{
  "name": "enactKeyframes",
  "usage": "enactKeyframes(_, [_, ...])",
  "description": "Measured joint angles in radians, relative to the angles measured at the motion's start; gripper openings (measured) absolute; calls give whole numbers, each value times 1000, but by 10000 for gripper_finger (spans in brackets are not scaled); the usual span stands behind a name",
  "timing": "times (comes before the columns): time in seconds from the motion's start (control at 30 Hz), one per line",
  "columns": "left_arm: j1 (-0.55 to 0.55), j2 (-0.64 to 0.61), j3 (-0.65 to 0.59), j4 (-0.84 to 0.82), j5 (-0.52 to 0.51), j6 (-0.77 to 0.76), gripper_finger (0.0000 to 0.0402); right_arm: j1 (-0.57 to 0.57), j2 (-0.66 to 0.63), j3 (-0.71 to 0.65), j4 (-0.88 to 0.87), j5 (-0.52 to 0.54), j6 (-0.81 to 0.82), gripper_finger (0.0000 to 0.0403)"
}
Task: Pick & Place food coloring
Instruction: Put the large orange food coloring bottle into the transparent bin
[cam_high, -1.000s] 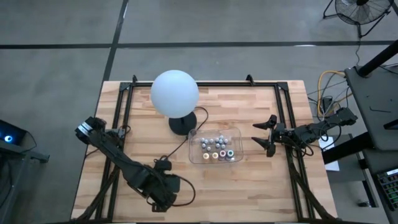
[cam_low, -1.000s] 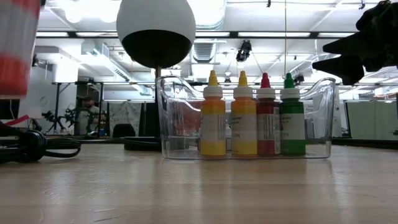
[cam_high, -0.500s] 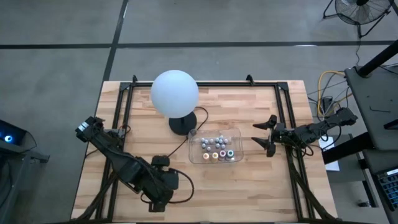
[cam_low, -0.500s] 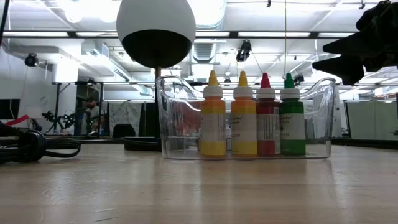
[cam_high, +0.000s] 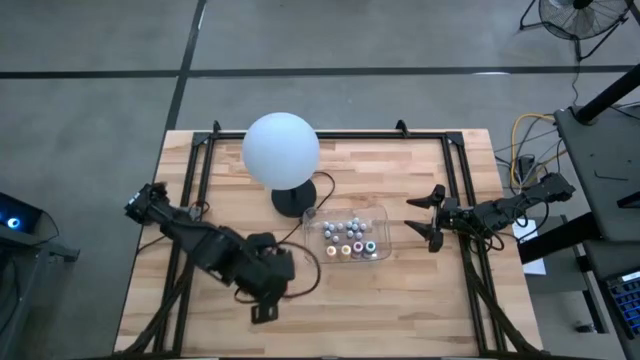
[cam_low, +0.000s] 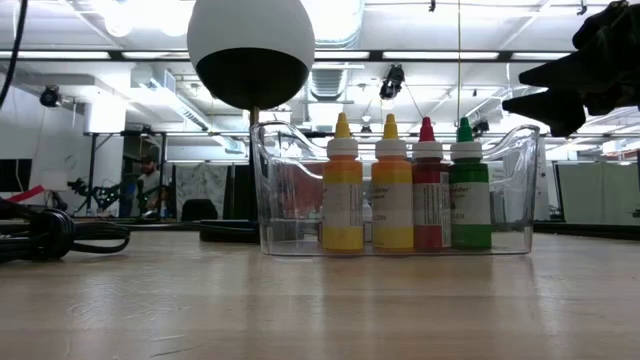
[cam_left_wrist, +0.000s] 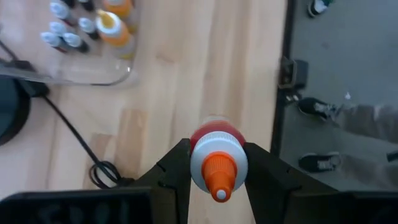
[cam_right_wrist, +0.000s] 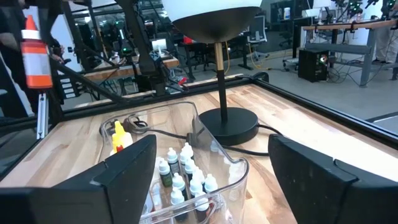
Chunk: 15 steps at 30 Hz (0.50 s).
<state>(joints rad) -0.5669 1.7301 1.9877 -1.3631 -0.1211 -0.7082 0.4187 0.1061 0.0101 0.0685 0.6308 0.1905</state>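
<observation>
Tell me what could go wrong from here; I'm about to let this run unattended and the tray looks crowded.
1. The left tool pinches an orange-capped bottle only near its cap; it could slip or swing in transit.
2. The clear tray is already packed with bottles; setting another down may topple neighbours.
3. The lamp cord trails across the wood beside the tray, so a low approach might snag it.

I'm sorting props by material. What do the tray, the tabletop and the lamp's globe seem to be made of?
Tray: clear glossy plastic, most likely; the bottles and room show through its walls.
Tabletop: pale wood in joined strips with visible grain, smooth and faintly shiny in the low view.
Globe: matte white, frosted glass or plastic; the look leaves that open.
</observation>
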Motion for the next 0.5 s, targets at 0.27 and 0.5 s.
enactKeyframes(0.27, [111, 59, 62, 0, 1, 41, 97, 0, 0, 0, 0, 0, 0, 302])
enactKeyframes(0.5, [206, 132, 159, -36, 16, 79, 97, -1, 0, 0, 0, 0, 0, 310])
